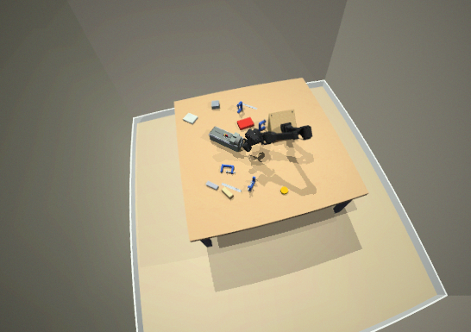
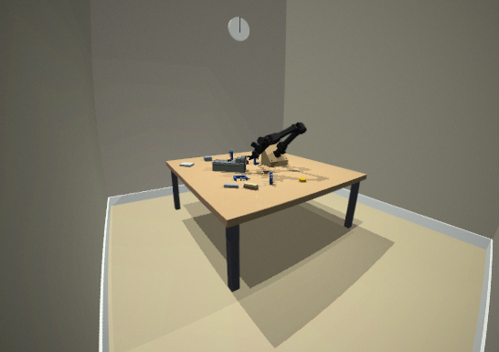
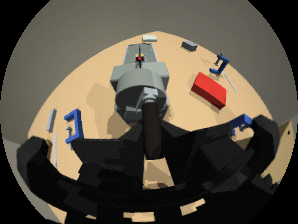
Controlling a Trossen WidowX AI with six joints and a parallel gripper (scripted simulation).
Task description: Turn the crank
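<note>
The grey machine [image 1: 218, 138] [image 2: 224, 165] [image 3: 140, 79] stands on the table, its crank end toward the arm. The small red pointer [image 3: 140, 58] shows on the slide in the wrist view, between two small brass-yellow marks. It looks about level with them, but the view is too coarse to tell exactly. The crank's dark brown handle [image 3: 152, 120] sticks out from the round grey hub toward the arm. My gripper [image 1: 244, 146] [image 2: 250, 157] [image 3: 149, 121] is shut on this handle, with a finger on each side. The fingers hide part of the crank's lower side.
A red block [image 1: 245, 123] [image 3: 209, 90] lies beside the machine. Several blue clamps stand or lie around, one [image 1: 228, 168] [image 3: 75, 126] on the machine's other side. A yellow disc [image 1: 284, 191] [image 2: 302, 179] lies near the table's front edge. A pale pad [image 1: 190, 118] lies beyond the machine.
</note>
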